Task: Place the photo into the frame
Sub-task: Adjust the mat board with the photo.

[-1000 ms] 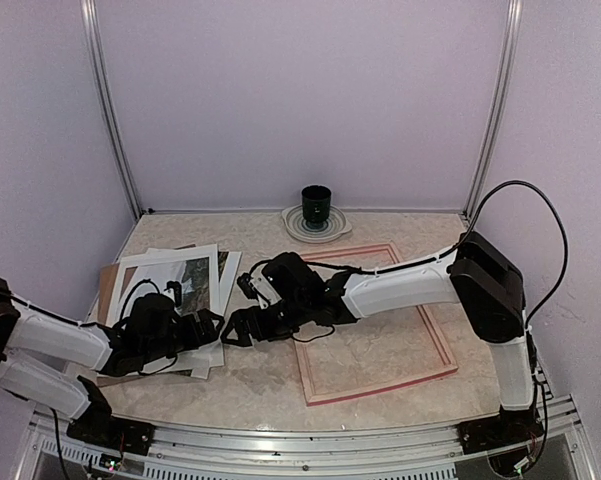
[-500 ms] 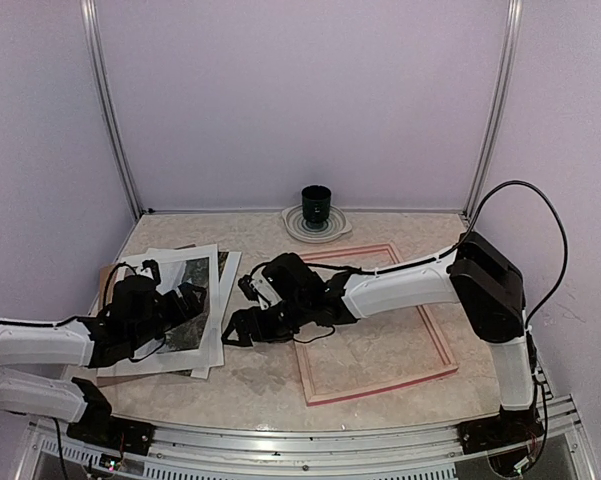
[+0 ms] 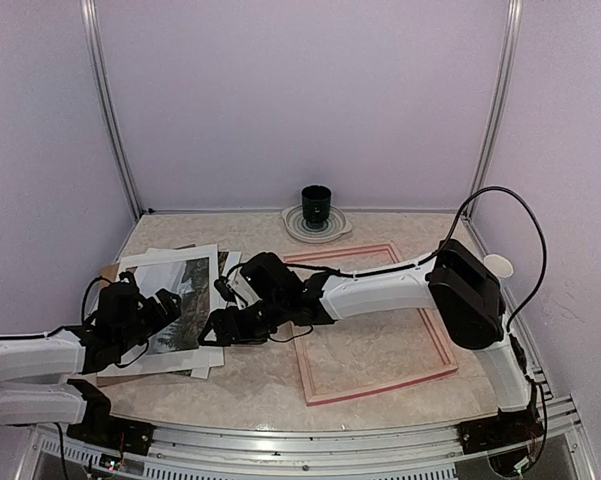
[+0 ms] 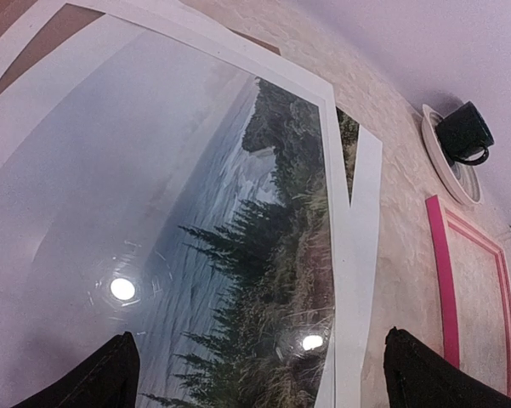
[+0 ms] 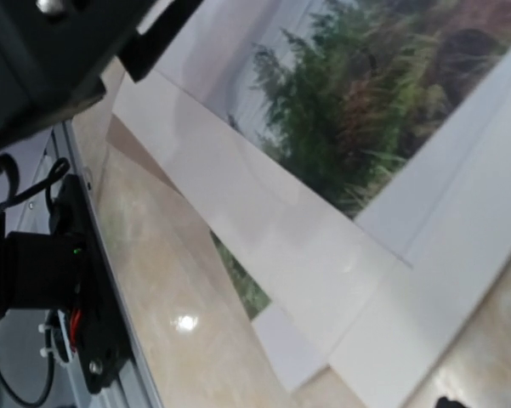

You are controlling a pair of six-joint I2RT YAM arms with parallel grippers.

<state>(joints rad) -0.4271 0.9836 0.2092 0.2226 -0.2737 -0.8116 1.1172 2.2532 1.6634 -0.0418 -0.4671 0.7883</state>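
The photo [image 3: 185, 290], a landscape with dark trees and bluish water, lies in a stack of sheets at the left of the table. It fills the left wrist view [image 4: 238, 255] and shows in the right wrist view [image 5: 357, 93]. The pink frame [image 3: 380, 386] lies flat to the right, empty, its rim also in the left wrist view [image 4: 445, 280]. My left gripper [image 3: 165, 303] is open just above the photo's near part, fingertips [image 4: 110, 378] wide apart. My right gripper [image 3: 212, 330] hovers at the stack's near right corner, open and empty; only one fingertip [image 5: 446, 402] shows.
A white mat board [image 3: 155, 262] and a brown backing board [image 3: 108, 272] belong to the stack. A dark cup [image 3: 316, 203] stands on a saucer [image 3: 292, 225] at the back wall. The left arm's dark body [image 5: 59, 51] is close beside the right gripper.
My left arm has drawn back to the left, its gripper now over the photo's near left part. My right gripper has shifted left toward the stack's near right corner.
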